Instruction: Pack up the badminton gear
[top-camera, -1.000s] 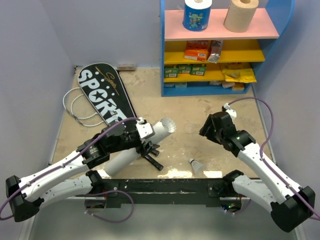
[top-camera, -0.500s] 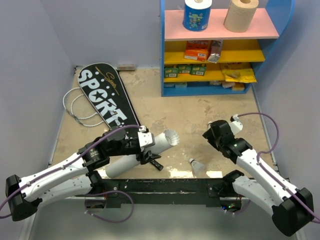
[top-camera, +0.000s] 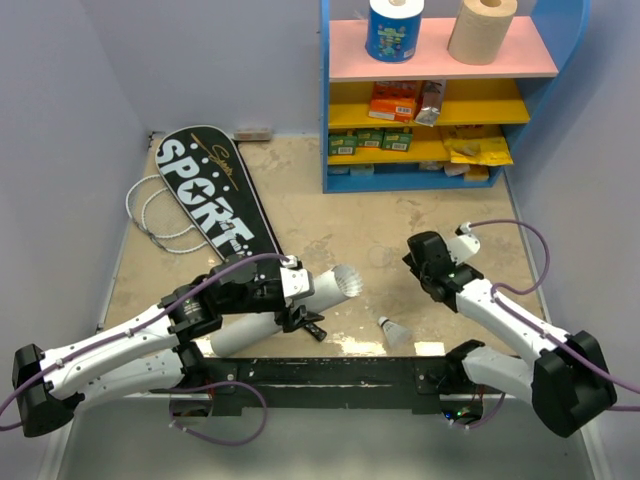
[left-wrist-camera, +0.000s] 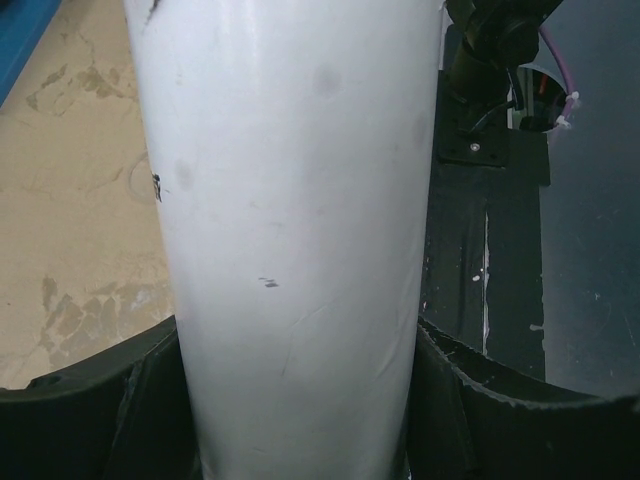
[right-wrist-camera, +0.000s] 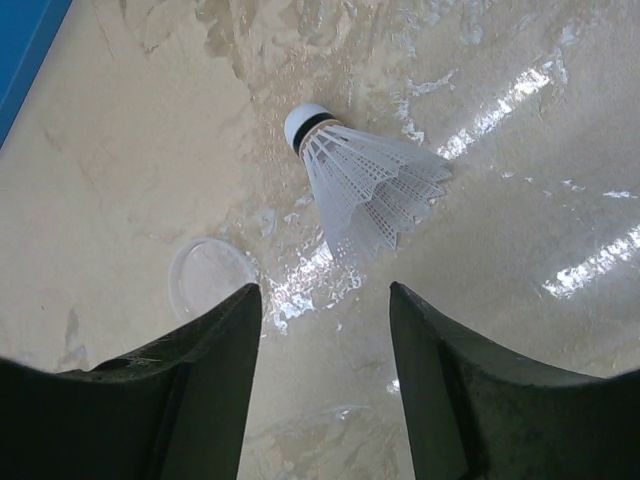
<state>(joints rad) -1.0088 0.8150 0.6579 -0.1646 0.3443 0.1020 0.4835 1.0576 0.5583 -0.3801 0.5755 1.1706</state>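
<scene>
My left end effector (top-camera: 293, 297) is clamped around the long white tube (top-camera: 330, 284), its fingers pressed against both sides in the left wrist view (left-wrist-camera: 300, 400). My right end effector (top-camera: 424, 262) is spread wide and holds nothing; the right wrist view (right-wrist-camera: 325, 330) shows bare counter between its two dark fingers.

The beige, scuffed counter (top-camera: 330, 225) carries everything else. At its far edge stands a blue shelf unit (top-camera: 325, 100). Its pink top board bears two paper rolls, one in a blue printed wrapper (top-camera: 392, 30) and one plain tan (top-camera: 482, 30). The yellow shelves below hold orange and yellow packets (top-camera: 395, 100).

Far left on the counter lies the black racket-shaped cover (top-camera: 205, 195), flat, lettered "SPORT" in white. White looped edges (top-camera: 150, 215) show beside its left edge; I cannot tell what they belong to.

The tube is held up at a slant near the front edge, its open mouth pointing to the right and away from the arms. Its wall (left-wrist-camera: 290, 200) is smooth white with faint smudges. A shuttlecock skirt shows inside.

A small white shuttlecock (top-camera: 390, 330) lies on its side between the arms, just ahead of the right fingers. It has a white cork tip with a dark band, and a netted skirt (right-wrist-camera: 360, 180). A small clear ring (right-wrist-camera: 210, 275) lies near it.
</scene>
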